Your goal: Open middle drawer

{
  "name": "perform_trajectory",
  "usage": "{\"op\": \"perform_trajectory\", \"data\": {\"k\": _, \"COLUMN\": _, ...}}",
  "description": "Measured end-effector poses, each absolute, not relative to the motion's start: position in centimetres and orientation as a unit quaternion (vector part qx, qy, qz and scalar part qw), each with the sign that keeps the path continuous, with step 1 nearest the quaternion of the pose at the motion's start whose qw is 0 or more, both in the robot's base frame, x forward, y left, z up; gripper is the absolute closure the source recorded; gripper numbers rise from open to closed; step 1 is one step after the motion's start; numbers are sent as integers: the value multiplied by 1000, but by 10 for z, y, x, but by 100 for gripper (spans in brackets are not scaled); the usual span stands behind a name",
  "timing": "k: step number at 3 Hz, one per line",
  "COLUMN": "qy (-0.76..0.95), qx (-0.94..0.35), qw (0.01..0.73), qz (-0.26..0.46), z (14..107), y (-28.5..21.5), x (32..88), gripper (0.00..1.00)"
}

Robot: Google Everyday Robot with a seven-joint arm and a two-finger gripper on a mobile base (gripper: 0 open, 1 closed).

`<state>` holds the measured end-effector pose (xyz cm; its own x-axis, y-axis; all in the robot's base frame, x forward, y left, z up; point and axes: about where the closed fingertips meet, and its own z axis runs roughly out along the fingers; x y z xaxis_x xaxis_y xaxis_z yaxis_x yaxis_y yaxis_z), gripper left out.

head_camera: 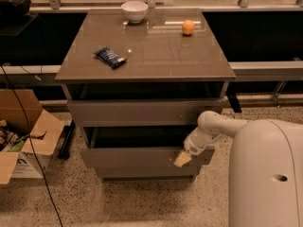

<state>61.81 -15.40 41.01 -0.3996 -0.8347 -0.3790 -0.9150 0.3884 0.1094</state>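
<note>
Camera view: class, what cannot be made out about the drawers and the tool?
Inside the middle drawer: camera view, dark shadow under the top drawer.
Hold of the tool, at the middle drawer's right front: camera view, too small.
The bottom drawer: camera view, mostly covered by the middle drawer.

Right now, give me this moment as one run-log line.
gripper: at right end of middle drawer front | middle drawer: partly out | on top: bowl, orange, blue packet

- Your arm [215, 124] is smooth, white and rounded like a tube.
- Its bulky white shell [260, 150] has one small dark hole [279, 178].
- Your tool [182, 159], at 5 o'clock, is pale tan.
</note>
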Motion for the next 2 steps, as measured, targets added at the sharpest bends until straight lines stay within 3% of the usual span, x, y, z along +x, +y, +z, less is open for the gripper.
{"op": "perform_trajectory", "data": {"k": 1, "qy": 823, "qx": -531, "qw": 131, "qz": 152, "z": 414, "y": -154, "x": 616, "gripper": 70}}
{"op": "perform_trajectory", "data": {"k": 2, "qy": 829, "qx": -523, "qw": 124, "qz": 153, "z": 411, "y": -158, "x": 599, "gripper": 59}}
